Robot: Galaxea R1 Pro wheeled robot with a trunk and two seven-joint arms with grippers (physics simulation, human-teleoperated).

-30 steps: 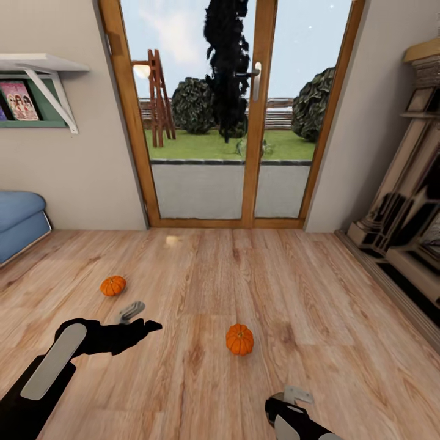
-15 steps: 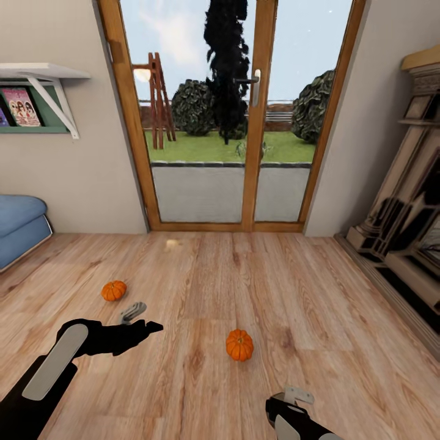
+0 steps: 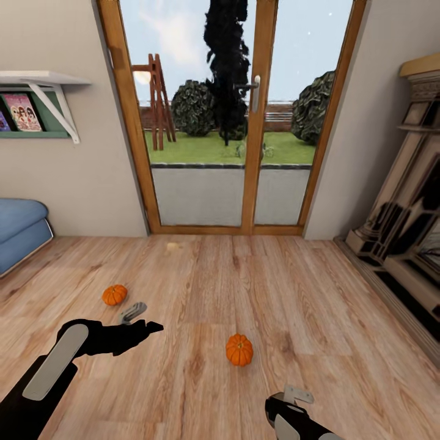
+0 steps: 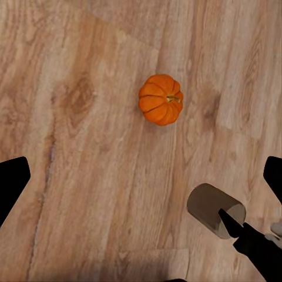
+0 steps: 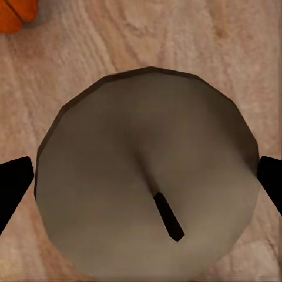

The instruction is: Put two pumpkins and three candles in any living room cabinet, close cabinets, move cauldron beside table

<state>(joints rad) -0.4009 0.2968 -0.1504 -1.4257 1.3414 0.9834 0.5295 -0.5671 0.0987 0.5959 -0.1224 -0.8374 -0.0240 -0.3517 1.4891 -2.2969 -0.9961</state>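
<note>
Now, in the head view, two pumpkins lie on the wooden floor (image 3: 293, 287). One pumpkin (image 3: 114, 294) is in the left middle of the frame, and the other pumpkin (image 3: 239, 349) is lower, a little right of the centre. They are well apart from each other. The left gripper (image 3: 135, 319) reaches in from the lower left corner and hovers between them, near the left pumpkin but not touching it. In the left wrist view its dark fingers (image 4: 12, 182) stand far apart at both edges of the frame and hold nothing; a pumpkin (image 4: 161, 99) lies on the boards between them, and a tan candle (image 4: 215, 209) is near it at the lower right.

The right gripper (image 3: 287, 404) shows at the bottom edge of the head view, right of centre. In the right wrist view a candle (image 5: 147, 176) with a dark wick sits very close between its fingertips (image 5: 13, 182), which are spread at both sides and seem just beside it; I cannot tell whether they touch it.

Behind, a glass door (image 3: 229, 116) with a wooden frame fills the upper middle, a blue sofa (image 3: 21, 229) is at the left edge, and a wall shelf (image 3: 43, 91) is at the upper left.
</note>
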